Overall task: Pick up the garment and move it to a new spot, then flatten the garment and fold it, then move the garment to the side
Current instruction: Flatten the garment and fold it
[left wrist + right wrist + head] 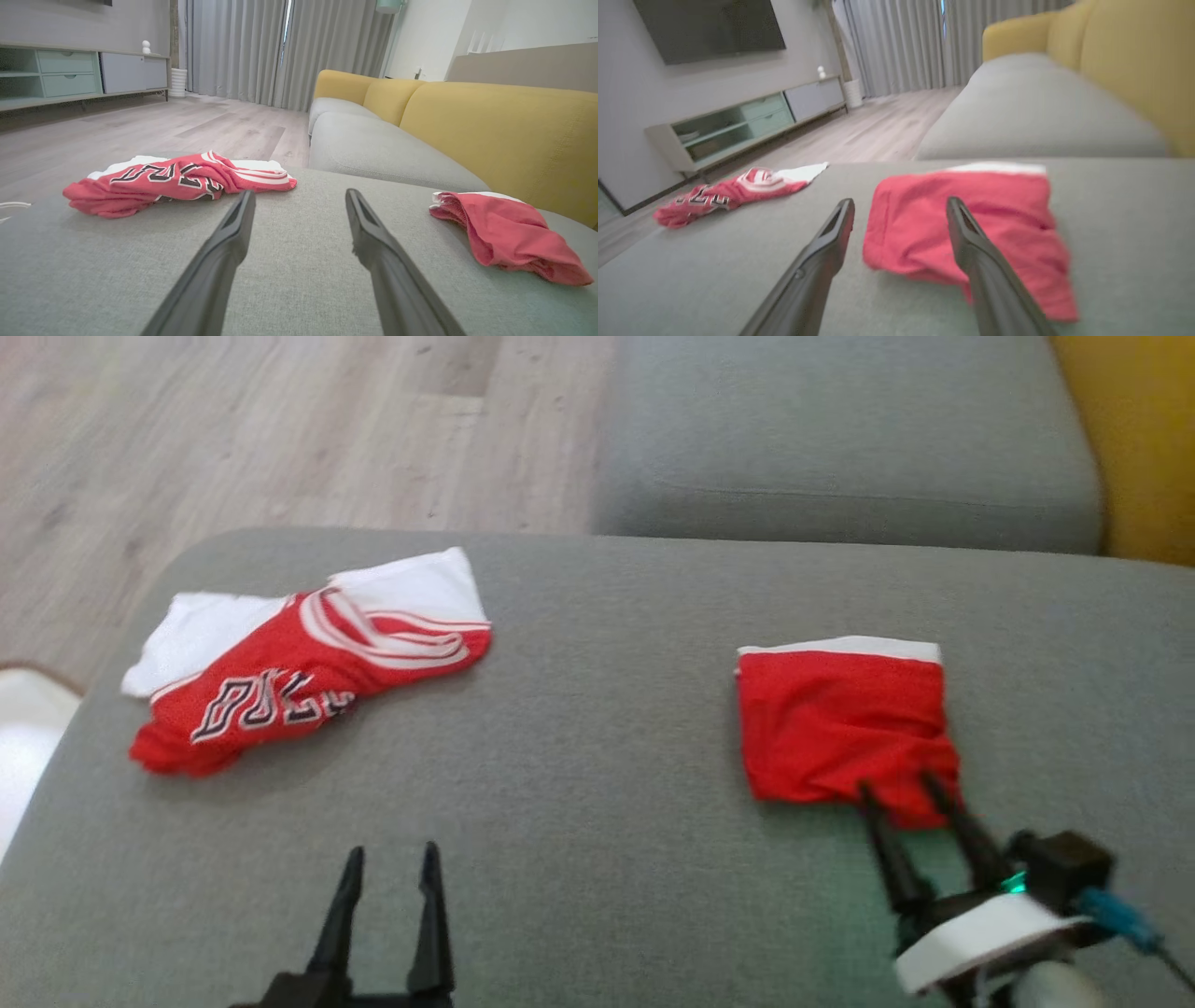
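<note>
The folded red garment (pixel 840 728) is lying square on the right of the grey sofa seat (pixel 597 756), so folding and setting aside are looking done. The right gripper (pixel 896 784) is hovering at its near edge, jaws apart and holding nothing. The left gripper (pixel 392 849) is gaping empty too. A crumpled red jersey (pixel 299 695) is lying unfolded at the left. The cabinet (pixel 738 126) shelves are looking too blurred to tell their contents.

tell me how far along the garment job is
Done: the red folded garment lies as a compact rectangle on the right of the gray cushion. In hand: nothing; the right gripper stands open at its near edge, the left gripper open over bare cushion. Left: possibly the lettered jersey, crumpled at the left.
</note>
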Robot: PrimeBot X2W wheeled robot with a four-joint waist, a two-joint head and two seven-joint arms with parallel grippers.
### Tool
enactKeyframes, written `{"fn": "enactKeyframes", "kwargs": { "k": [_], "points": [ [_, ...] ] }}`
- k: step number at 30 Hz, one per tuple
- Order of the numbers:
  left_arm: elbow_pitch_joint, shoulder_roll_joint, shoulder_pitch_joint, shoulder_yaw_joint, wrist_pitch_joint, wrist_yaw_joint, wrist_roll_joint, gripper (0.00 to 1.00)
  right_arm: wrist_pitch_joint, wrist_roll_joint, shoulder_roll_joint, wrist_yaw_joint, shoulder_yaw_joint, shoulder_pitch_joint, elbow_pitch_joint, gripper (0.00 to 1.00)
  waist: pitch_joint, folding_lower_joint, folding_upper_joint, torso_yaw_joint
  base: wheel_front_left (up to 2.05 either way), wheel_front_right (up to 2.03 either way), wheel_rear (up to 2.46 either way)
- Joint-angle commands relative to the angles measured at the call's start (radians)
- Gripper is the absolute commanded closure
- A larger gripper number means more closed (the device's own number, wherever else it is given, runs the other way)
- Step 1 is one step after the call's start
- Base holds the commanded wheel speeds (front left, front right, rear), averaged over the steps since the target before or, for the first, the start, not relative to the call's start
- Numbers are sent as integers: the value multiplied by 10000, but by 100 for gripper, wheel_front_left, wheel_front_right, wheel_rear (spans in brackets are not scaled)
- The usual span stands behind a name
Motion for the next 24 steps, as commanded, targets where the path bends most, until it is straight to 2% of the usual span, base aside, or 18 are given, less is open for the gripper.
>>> {"fn": "enactKeyframes", "kwargs": {
  "k": [1, 6, 10, 24],
  "points": [
    [-444, -26, -174, 496, -95, 83, 138, 0, -135, -360, -139, -9, -343, 28, -679, 0, -173, 0, 0, -382, 0, 0, 0],
    [-677, -42, 193, 915, -95, 98, 339, 0, -138, -1554, 242, -9, -1908, 923, -1577, 0, -297, 0, 0, -701, 0, 0, 0],
    [-798, -53, 357, 1109, -95, 47, 513, 0, -139, -2178, 513, -9, -2475, 1505, -1696, 0, -324, 0, 0, -832, 0, 0, 0],
    [-613, -63, 461, 1086, -95, -86, 849, 0, -140, -2565, 841, -9, -2608, 1619, -1671, 0, -316, 0, 0, -895, 0, 0, 0]
  ]
}}
